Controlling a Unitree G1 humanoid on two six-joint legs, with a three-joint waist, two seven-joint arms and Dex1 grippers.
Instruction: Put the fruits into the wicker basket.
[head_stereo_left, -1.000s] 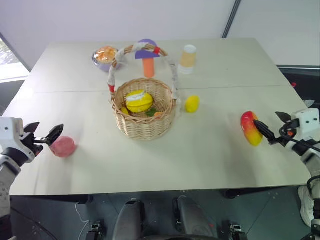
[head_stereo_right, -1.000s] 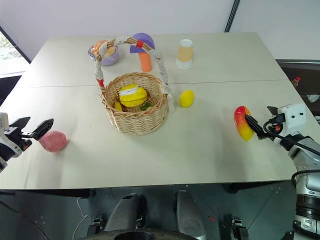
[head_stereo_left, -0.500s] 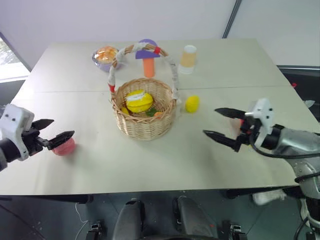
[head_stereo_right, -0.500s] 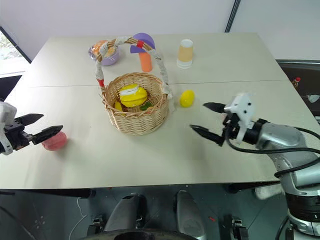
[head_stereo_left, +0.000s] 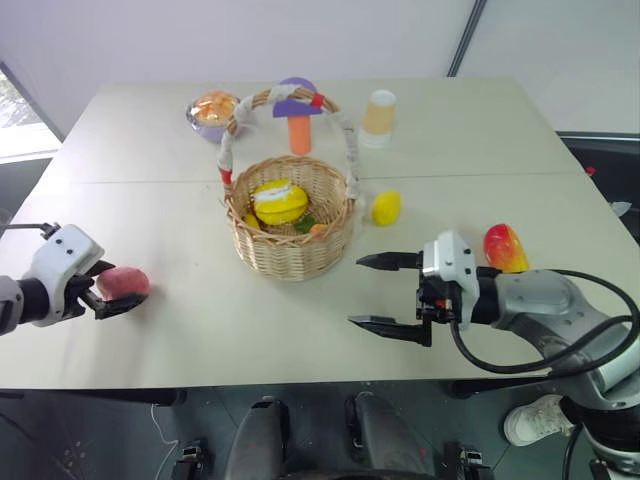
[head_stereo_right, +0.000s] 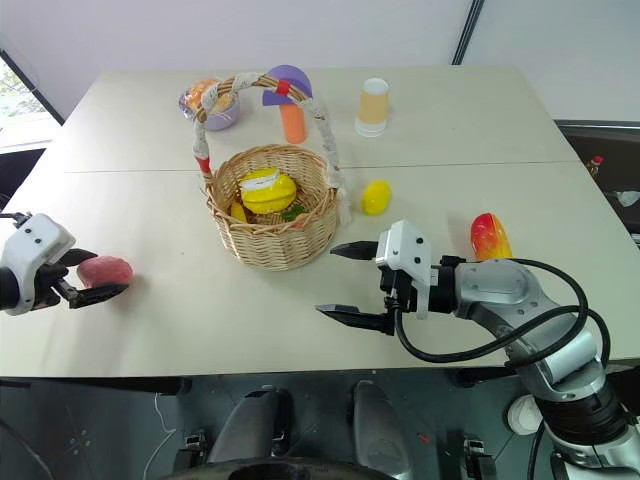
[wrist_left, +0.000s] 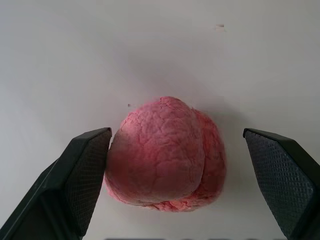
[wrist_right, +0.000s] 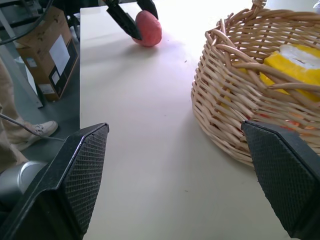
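Straddling the pink peach (wrist_left: 162, 155) at the table's (head_stereo_left: 480, 140) left edge, the left gripper (head_stereo_left: 108, 290) has its 2 black fingers spread wide, 1 on each side of the fruit; in the left wrist view 1 finger (wrist_left: 82, 170) looks to be just at the peach's side and the other stands clear, so nothing is grasped. The right gripper (head_stereo_left: 385, 292) hangs over the table front of center, pointing toward the robot's left, fingers also spread wide and empty, its tips just beside the front right of the wicker basket (head_stereo_left: 290, 225). The basket sits mid-table, upright, handle arched over it, with a yellow item (head_stereo_left: 278, 202) plus small green and orange bits inside. The lemon (head_stereo_left: 385, 208) lies on the table just right of the basket, apart from it. The red-and-yellow mango (head_stereo_left: 505, 248) lies on the table farther right, behind the right arm's wrist, not held. Behind the basket stand a purple bowl (head_stereo_left: 212, 110) with orange filling, an orange mushroom toy with a purple cap (head_stereo_left: 297, 115) and a paper cup (head_stereo_left: 377, 117). The right wrist view catches a cardboard box (wrist_right: 47, 55) on the floor and a person's shoe (wrist_right: 37, 131) beside the table.
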